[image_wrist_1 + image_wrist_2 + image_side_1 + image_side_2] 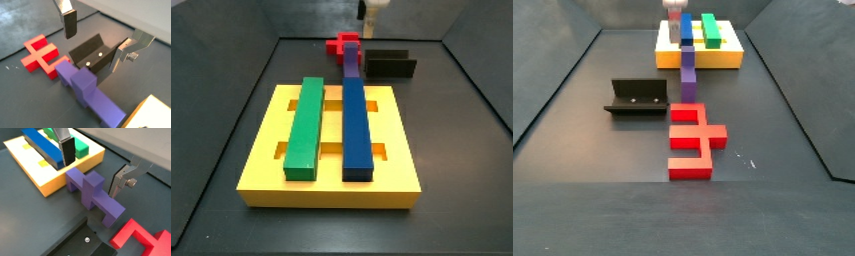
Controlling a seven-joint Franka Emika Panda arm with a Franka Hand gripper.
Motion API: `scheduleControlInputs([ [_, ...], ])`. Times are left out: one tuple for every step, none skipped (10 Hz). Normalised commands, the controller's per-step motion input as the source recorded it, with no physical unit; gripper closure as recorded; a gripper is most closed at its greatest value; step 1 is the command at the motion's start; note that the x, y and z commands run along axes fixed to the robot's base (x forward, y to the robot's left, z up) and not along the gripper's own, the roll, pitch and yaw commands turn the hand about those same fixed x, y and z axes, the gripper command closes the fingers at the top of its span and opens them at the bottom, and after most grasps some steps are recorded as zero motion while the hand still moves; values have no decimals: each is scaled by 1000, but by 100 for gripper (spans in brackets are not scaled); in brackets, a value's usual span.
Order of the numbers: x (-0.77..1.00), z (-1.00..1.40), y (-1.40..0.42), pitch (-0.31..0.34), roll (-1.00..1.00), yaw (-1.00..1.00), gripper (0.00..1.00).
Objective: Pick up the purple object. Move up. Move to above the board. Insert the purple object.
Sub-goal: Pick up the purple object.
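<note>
Gripper (93, 170) open, empty, just above the purple object (93, 195), blocky cross-barred piece lying on floor.

a purple object (93, 195), red piece (692, 140), black fixture (640, 97), yellow board (331, 180) with green bar (305, 125) and blue bar (356, 125), silver gripper (93, 163) above.

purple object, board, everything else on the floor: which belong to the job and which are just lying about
For the job:
purple object, on the floor, not yet gripped
board, yellow
green bar and blue bar, already set in the board
claw, open, above the purple object

Lying about:
red piece
fixture
</note>
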Motion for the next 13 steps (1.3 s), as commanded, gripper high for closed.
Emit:
scheduleControlInputs([
  [6, -574, -166, 247, 103, -83, 0],
  [0, -551, -231, 263, 84, -129, 0],
  [0, -489, -254, 224, 9, -171, 0],
  [-11, -286, -106, 186, -7, -263, 0],
  [-143, -154, 0, 159, -34, -320, 0],
  [-83, -166, -20, 76, -67, -263, 0],
  [-97, -220, 0, 0, -84, -137, 0],
  [-306, -134, 0, -59, -131, -83, 0],
  [-257, -80, 0, -79, -139, 0, 0],
  [-283, -40, 0, -84, -131, 0, 0],
  [-51, 0, 0, -66, -100, 40, 0],
  [0, -3, 0, -51, -84, 117, 0],
  [143, -40, 46, -20, -104, 174, 0],
])
